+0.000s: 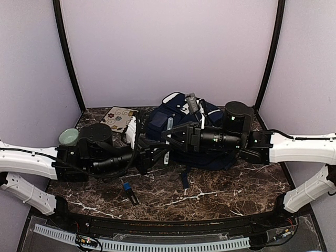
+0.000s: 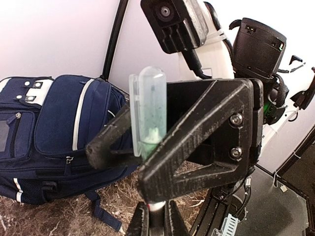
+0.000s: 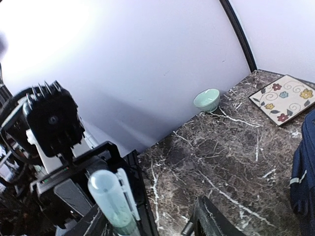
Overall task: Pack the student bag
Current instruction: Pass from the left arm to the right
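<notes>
so, one tube (image 2: 147, 108) in play, and both my grippers are at it. left gripper (image 2: 157, 216) has the tube pinched near its middle, fingers nearly together with only the tube between them. right gripper (image 3: 152, 221) straddles the same tube further up. its jaws are partly open, and from my right wrist there's a clear gap between the tube and one finger, so no squeeze there. the tube is clear plastic with something pale green inside.

one bag (image 1: 176, 113), navy with white stripes, sits at the back middle of the table (image 1: 220, 189), right behind and partly under the spot where the two grippers meet.

other stuff:
- one mint bowl (image 1: 68, 136) over by the left edge
- one flowery tile (image 1: 118, 118) just left of the bag
- one dark marker-ish thing with a blue end (image 1: 129, 192), on its own near the front
</notes>
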`<state>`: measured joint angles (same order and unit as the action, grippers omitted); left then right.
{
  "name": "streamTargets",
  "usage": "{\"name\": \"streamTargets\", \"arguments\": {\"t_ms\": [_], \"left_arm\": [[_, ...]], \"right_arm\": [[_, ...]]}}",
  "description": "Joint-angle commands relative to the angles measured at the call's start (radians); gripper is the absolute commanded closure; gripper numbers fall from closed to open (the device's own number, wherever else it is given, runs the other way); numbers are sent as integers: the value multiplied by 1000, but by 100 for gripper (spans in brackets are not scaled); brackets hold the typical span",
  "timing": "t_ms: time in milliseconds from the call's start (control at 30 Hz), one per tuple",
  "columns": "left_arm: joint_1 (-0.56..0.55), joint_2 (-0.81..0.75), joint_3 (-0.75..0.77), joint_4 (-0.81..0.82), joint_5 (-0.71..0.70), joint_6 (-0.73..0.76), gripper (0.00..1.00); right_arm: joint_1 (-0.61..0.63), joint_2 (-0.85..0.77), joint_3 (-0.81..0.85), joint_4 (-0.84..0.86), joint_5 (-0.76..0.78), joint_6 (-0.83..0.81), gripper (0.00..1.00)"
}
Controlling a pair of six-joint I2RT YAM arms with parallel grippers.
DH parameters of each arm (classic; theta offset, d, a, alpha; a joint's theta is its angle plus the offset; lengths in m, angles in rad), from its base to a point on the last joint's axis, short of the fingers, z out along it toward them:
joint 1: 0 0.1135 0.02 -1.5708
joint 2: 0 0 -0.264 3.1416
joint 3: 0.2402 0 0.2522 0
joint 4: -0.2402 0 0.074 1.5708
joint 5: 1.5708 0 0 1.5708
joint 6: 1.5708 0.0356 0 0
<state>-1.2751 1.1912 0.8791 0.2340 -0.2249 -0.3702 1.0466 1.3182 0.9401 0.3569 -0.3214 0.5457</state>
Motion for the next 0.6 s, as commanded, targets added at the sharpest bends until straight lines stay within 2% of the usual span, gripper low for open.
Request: {"name": "streamTargets", "arguments": {"t_ms": [0,133,167,233,267,333,367,433,567], "left_arm": [[-8,-18,-22,102,12,46,100],[-10,-8,-22,92,5,48,100],[-10,-5,-22,89,5,49,100],[-10,7,-16,83,3,58,100],[-10,15,-6,67,-4,60,90],[-10,53,38,-11,-46,64,50],[-8,83,71,-66,-85,69,37],[-9,161,153,-204,-165,114,25],[2,433,448,-402,-254,279,18]], "right_arm": [[3,-22,-12,74,7,15,62],[-6,-25,-22,99,-13,39,95],[-10,-26,-30,118,-23,54,100],[-26,-32,-49,147,-39,93,100],[-40,-39,-61,157,-44,116,100],[-87,-68,-96,152,-35,159,100],[-123,-93,-118,133,-17,173,100],[-204,-153,-165,82,43,189,100],[-453,-282,-272,36,109,245,100]]}}
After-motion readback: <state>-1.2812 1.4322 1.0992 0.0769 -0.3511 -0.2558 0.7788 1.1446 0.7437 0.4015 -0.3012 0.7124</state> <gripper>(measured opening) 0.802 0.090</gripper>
